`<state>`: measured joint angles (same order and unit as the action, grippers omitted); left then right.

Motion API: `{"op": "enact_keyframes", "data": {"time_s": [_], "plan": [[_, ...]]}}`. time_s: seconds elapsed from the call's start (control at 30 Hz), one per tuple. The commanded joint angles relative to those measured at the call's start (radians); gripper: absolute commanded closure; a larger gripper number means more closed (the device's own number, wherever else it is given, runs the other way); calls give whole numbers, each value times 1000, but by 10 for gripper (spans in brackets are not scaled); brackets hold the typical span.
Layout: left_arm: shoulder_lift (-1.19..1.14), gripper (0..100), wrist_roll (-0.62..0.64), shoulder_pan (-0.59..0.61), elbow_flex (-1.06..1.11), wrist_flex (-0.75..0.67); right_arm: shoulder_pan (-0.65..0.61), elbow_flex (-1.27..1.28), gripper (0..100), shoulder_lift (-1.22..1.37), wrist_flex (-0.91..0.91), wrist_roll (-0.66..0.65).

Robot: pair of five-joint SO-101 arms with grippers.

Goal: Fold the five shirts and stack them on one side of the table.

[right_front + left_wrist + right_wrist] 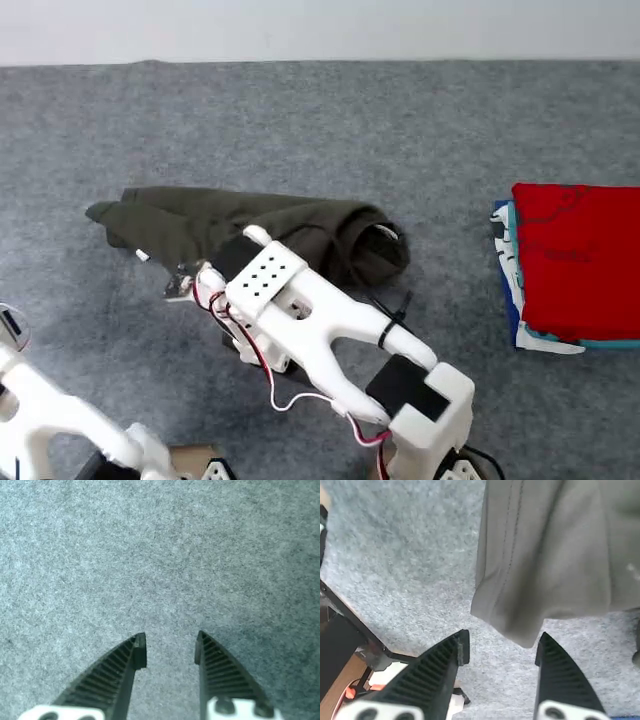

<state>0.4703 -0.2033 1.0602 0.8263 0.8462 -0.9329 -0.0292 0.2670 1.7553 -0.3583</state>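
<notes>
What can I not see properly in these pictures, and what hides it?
- High view: the right arm covers the near edge of the olive shirt.
- High view: the picture's edge cuts the stack; the shirts under the red shirt cannot be counted.
- Right wrist view: the olive shirt runs past the edge, so its fold is unclear.

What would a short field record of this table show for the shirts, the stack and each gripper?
Surface: grey table
To fold: dark olive shirt, bunched near the middle
Done: stack of folded shirts, red on top, at the high view's right edge
Right gripper: open, at a corner of the olive shirt, not gripping
Left gripper: open over bare table
</notes>
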Motion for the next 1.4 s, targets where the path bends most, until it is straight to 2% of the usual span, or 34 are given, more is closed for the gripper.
{"op": "enact_keyframes", "data": {"time_s": [0.0, 0.43, 0.73, 0.93, 1.17, 1.37], "plan": [[41, 834, -9, -2, -39, -21, 18, -6, 775, 51, 38, 9], [43, 834, -6, 8, -39, -17, 4, -9, 775, 196, -2, 8], [43, 834, -5, 8, -41, -17, -93, 12, 776, -48, 42, 14], [43, 834, -5, 3, -41, -17, -157, 183, 776, -130, 28, 74], [43, 834, -5, 0, -39, -17, -96, 284, 775, -124, -160, 26], [43, 834, -5, 6, -35, -17, -7, 282, 775, -15, -222, -35]]}}
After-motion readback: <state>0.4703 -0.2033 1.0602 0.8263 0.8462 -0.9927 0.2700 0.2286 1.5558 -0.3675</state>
